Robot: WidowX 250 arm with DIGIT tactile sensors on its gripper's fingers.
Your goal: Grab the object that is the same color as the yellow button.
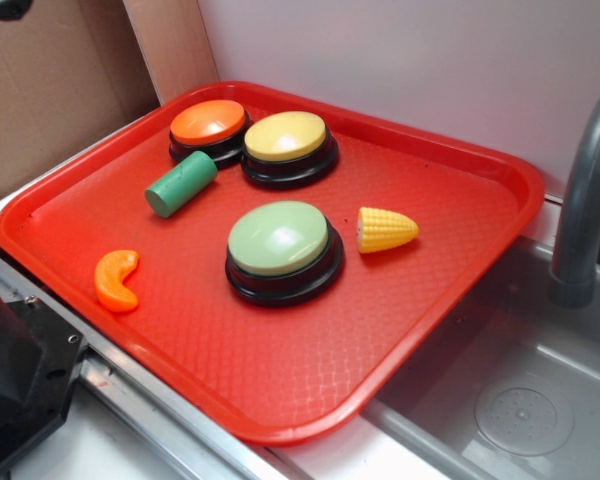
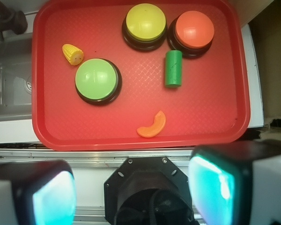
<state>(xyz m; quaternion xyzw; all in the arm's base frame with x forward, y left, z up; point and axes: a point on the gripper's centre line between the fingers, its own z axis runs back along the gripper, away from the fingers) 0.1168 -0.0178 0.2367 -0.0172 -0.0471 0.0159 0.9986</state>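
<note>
well beyond the fingers (image 2: 210,187), corn (image 2: 72,54)

A red tray (image 1: 460,290) with a fine diamond-embossed texture. A yellow toy corn cob (image 1: 385,229) with a kernel pattern. Three black-based buttons: pale yellow button (image 1: 286,137), orange button (image 1: 209,122), light green button (image 1: 278,238). A dark green cylinder (image 1: 181,184). An orange crescent (image 1: 117,280). The sink (image 1: 525,395) looks grey.

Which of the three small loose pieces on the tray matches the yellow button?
The toy corn cob, beside the green button; the crescent is orange, the cylinder green.
</note>
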